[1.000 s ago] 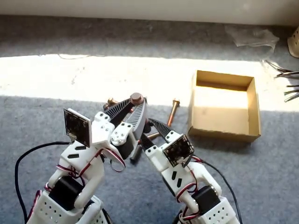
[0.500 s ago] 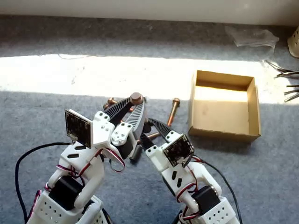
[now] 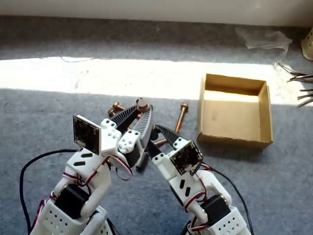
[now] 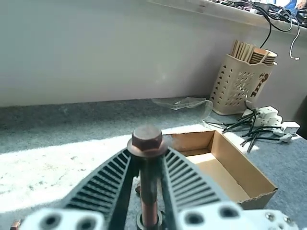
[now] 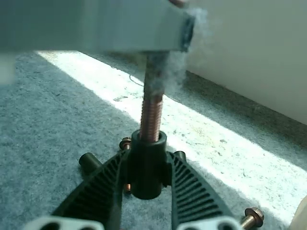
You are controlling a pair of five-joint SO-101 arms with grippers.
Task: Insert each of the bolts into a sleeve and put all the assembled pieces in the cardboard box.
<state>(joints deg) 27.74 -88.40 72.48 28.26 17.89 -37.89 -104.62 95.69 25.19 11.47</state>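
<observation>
Glaring in a hard sunlit band across the carpet (image 3: 146,78), bleaching out its texture. Leaving the nearer carpet and part of the cardboard box (image 3: 230,122) floor lying in soft shade.

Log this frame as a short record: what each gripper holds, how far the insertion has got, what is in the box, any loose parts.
Left gripper: shut on a bolt, head up
Right gripper: shut on a black sleeve, upright under the bolt
Insertion: threaded end in the sleeve's top opening, not fully in
Cardboard box: empty
Loose bolt: lying flat between the grippers and the box
</observation>
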